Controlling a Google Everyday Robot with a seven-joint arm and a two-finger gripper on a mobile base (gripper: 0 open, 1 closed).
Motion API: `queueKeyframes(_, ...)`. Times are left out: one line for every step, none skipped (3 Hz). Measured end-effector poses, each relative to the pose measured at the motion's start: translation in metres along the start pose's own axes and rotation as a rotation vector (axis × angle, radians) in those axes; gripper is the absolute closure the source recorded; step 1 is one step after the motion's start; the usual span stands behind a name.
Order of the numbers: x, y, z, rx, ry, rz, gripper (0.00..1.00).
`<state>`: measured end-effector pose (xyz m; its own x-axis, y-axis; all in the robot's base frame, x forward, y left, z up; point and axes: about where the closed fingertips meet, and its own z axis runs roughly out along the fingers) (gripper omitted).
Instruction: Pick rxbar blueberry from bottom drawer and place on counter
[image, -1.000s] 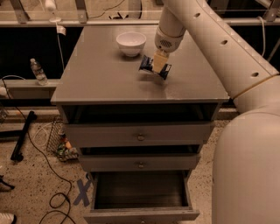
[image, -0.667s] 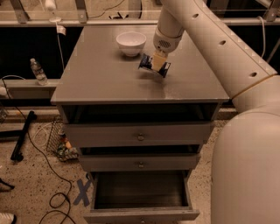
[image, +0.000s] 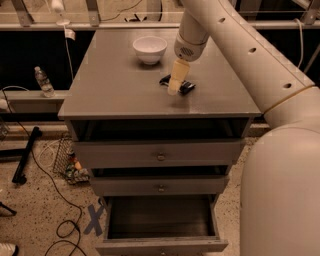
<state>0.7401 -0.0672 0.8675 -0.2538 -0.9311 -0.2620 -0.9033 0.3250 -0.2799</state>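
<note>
The rxbar blueberry (image: 185, 88), a dark wrapper with pale lettering, is down at the counter (image: 120, 85), right of centre and in front of the white bowl. My gripper (image: 174, 85) reaches down from the arm at upper right and is open above the bar. Its yellowish fingers (image: 177, 74) cover the bar's middle, so only the two ends show. The bottom drawer (image: 160, 220) stands pulled out at the base of the cabinet, with a dark interior and nothing visible inside.
A white bowl (image: 150, 48) sits at the back of the counter, just left of the gripper. The top drawer (image: 160, 150) is also pulled out a little. A water bottle (image: 43, 81), cables and a wire basket (image: 67, 162) are left of the cabinet.
The gripper has opened and let go of the bar, which now rests low on the counter instead of hanging tilted above it.
</note>
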Motion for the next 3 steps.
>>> queueKeyframes(0.011, -0.008, -0.009, 0.018, 0.0, 0.026, 0.0)
queueKeyframes(0.043, -0.023, -0.028, 0.043, 0.028, 0.095, 0.0)
queueKeyframes(0.109, -0.048, -0.058, 0.088, -0.012, 0.274, 0.0)
